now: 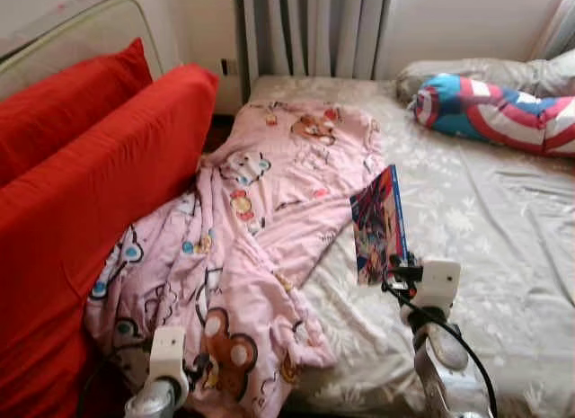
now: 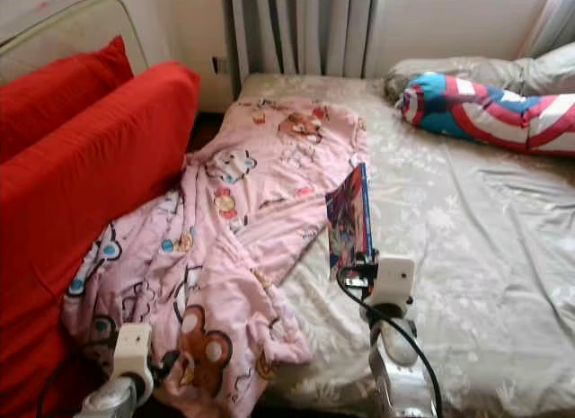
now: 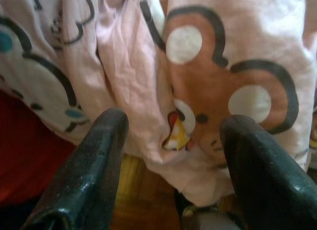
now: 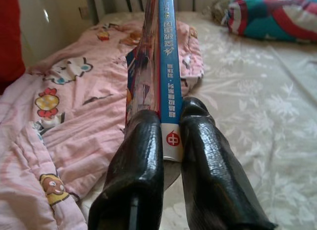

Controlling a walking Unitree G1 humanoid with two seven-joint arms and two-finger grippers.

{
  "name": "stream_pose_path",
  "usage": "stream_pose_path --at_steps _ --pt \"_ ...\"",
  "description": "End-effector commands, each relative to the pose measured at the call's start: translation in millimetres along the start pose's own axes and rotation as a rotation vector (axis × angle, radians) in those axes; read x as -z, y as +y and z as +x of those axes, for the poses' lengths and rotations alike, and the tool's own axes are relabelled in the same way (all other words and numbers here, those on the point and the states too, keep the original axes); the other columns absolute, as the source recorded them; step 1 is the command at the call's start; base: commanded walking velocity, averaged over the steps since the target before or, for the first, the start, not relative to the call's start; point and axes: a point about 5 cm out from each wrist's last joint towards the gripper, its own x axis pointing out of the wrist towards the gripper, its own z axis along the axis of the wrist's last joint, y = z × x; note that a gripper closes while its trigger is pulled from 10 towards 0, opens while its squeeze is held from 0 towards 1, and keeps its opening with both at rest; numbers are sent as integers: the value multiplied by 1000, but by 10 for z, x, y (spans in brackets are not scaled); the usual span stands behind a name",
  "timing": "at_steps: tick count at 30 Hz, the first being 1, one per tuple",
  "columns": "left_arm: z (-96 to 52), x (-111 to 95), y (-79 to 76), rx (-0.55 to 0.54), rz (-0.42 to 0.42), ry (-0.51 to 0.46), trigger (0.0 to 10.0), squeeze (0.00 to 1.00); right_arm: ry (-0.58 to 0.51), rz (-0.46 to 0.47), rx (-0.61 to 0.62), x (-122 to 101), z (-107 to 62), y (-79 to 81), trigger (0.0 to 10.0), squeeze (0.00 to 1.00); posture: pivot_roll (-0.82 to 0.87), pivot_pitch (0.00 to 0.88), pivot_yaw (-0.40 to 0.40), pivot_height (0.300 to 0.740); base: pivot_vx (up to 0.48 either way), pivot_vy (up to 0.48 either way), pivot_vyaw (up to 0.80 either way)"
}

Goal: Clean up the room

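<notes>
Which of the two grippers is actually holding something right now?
The right gripper: its fingers are shut on the spine of the blue book, held upright above the bed. The left gripper is open, by the pink blanket hanging off the bed's edge.

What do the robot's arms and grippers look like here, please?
Both arms are silver metal ending in white boxy wrist blocks. A black cable loops along the right arm. The left gripper and right gripper each have two thick, glossy black fingers with rounded tips and scuffed surfaces.

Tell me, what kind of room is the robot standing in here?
Most likely a bedroom: a bed with a floral sheet, a pink cartoon blanket spread across it, and a pillow beside a long red, white and blue bolster near the curtains.
</notes>
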Motion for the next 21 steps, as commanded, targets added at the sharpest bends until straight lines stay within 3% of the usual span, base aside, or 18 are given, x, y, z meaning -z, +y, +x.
stream_pose_path --at_steps 1,7,11,21 --pt "-14 112 -1 -12 3 63 10000 0 -42 14 1 -84 48 31 10000 0 -63 22 -9 740 0 0 0" --pt "-21 165 0 -37 11 93 10000 0 -39 11 7 -75 51 50 10000 0 -65 19 -7 740 0 0 0" --pt "-34 244 -102 -4 31 111 10000 0 -36 14 23 -56 39 38 10000 0 -65 13 -2 740 0 0 0" --pt "-67 345 -99 -12 57 142 10000 0 -45 9 23 -59 52 27 10000 0 -73 0 -1 740 0 0 0"
